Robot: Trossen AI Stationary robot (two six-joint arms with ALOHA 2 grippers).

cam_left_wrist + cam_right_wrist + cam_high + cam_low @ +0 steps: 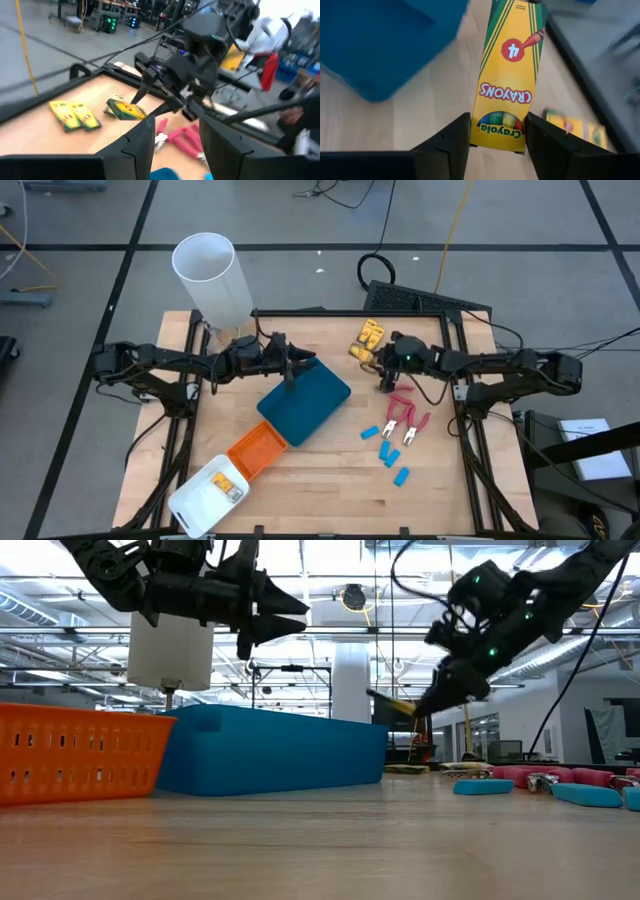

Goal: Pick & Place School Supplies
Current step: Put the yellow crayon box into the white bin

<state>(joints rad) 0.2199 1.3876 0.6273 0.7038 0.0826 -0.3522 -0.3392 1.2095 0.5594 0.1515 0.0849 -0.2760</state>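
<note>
At table's 1 o'clock: right gripper [495,142] clamped on yellow cardboard crayon box [509,75], lifted | advice: carry level to tray | left gripper [177,135] fingers apart, empty, above teal plastic tray [303,400]

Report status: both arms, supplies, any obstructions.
Right gripper shut on crayon box, lifted near teal tray. Left gripper empty above teal tray. Nothing in the way.
</note>
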